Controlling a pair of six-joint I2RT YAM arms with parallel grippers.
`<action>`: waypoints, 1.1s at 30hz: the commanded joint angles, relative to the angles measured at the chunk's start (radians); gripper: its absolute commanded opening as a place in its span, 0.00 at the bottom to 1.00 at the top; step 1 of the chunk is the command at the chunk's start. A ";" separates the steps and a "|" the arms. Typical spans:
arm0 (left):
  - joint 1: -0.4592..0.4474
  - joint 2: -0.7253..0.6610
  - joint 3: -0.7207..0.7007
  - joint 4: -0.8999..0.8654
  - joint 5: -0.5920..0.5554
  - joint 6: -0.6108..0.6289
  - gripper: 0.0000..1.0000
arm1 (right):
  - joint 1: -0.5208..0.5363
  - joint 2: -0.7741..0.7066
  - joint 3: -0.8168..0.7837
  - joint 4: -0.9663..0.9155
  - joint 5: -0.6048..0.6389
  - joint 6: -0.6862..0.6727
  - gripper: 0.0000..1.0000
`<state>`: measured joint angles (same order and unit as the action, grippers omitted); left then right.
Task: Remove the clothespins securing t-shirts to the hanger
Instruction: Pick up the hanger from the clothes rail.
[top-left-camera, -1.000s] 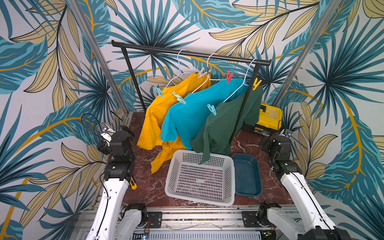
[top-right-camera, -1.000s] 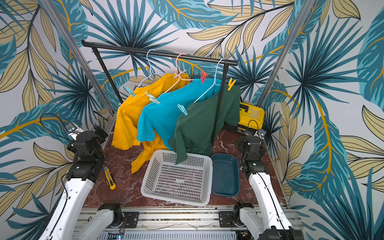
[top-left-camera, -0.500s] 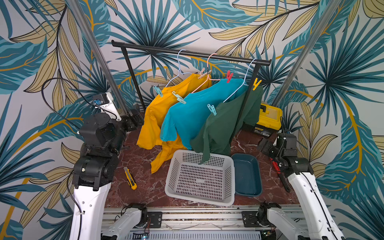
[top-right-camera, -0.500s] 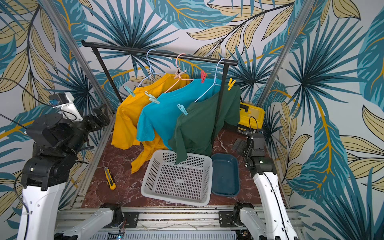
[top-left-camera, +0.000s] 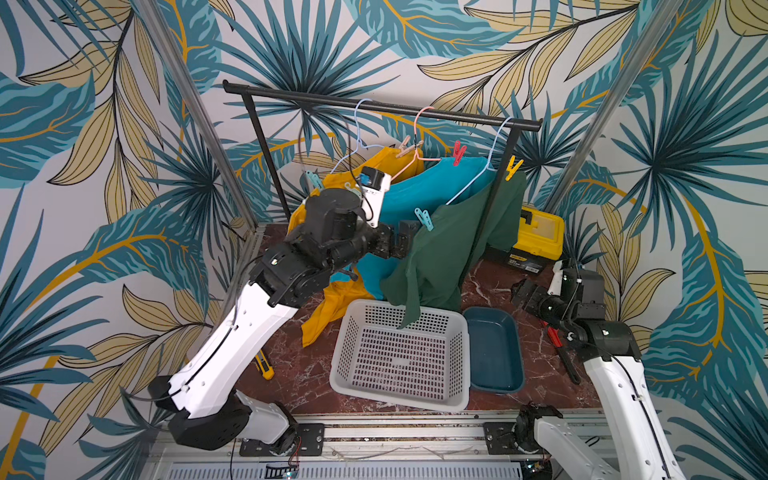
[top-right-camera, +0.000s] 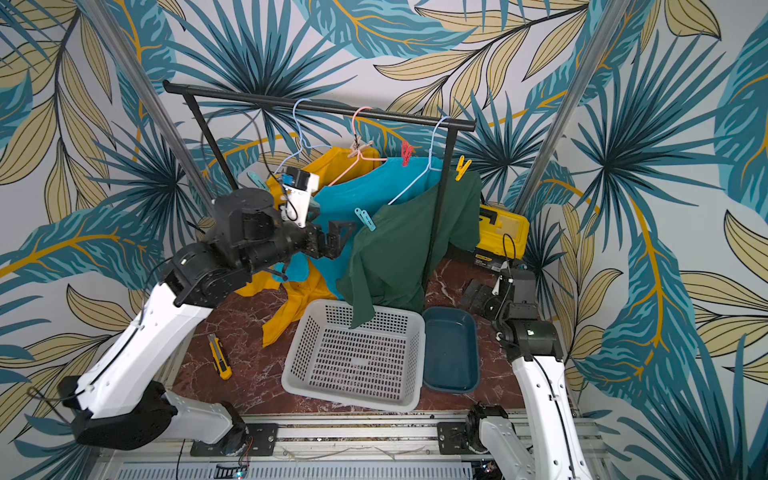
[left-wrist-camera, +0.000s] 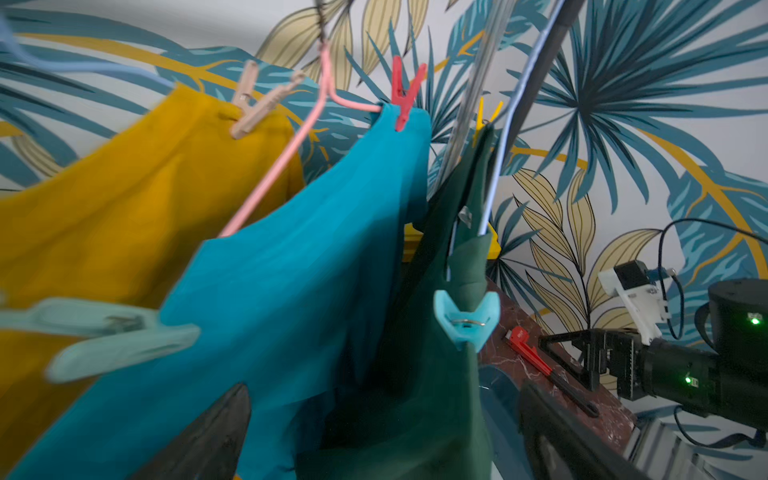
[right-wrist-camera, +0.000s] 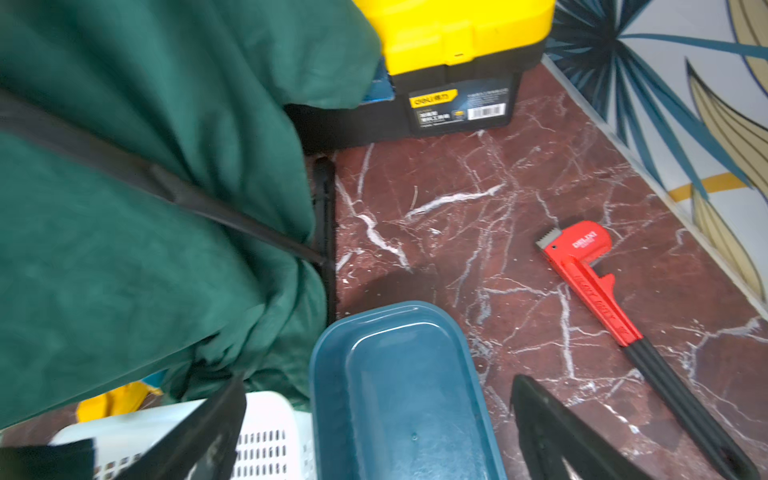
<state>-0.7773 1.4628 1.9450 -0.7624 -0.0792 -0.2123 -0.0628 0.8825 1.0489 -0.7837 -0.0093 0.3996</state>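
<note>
**A:** Which peg is nearest, and to which arm?

**B:** The teal plastic clothespin (top-left-camera: 424, 218), clipped on the shoulder edge of the dark green cloth t-shirt (top-left-camera: 449, 257). It lies just ahead of the left pincer (top-left-camera: 409, 239) and slightly above its fingertips, close but apart. The right pincer (top-left-camera: 524, 292) sits low over the dark red marble tabletop (top-left-camera: 291, 365), well away from every peg.

**A:** And the jaws?

**B:** Both pincers stand wide and hold nothing. In the left wrist view the two black fingers (left-wrist-camera: 216, 432) frame the teal plastic clothespin (left-wrist-camera: 465, 320) between them.

**A:** How does it lie?

**B:** In both top views it slants across the hanger's arm. From the wrist it looks foreshortened, its forked end up around a roll of green cloth and its wire spring ring facing the pincer. I judge the handles point back toward the fingers, so a short straight advance should reach them.

**A:** The other pegs?

**B:** The mint clothespin (left-wrist-camera: 112, 336) is off to one side, at the edge of the turquoise cloth t-shirt (left-wrist-camera: 270, 291). Farther beyond are the tan clothespin (left-wrist-camera: 257, 104) on the golden yellow cloth t-shirt (left-wrist-camera: 104, 199), the red clothespin (left-wrist-camera: 405, 97) and the yellow clothespin (left-wrist-camera: 484, 118), all up near the black metal rail (top-left-camera: 374, 106).

**A:** Surfaces?

**B:** The pegs are hard, smooth and narrow. The cloth is soft, matte and hangs loose. The thin hangers would probably sway under a push.
</note>
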 joint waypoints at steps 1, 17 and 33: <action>-0.034 0.019 0.059 -0.021 -0.032 0.078 1.00 | 0.005 -0.010 0.025 -0.055 -0.050 -0.002 0.99; -0.034 0.018 0.002 -0.022 0.086 0.083 0.87 | 0.005 -0.016 0.047 -0.034 -0.136 0.011 0.99; -0.036 0.091 0.035 -0.021 0.088 0.117 0.39 | 0.005 -0.021 0.036 -0.031 -0.126 0.009 0.99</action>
<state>-0.8135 1.5349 1.9411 -0.7902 -0.0059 -0.1074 -0.0628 0.8768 1.0828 -0.8028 -0.1329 0.4183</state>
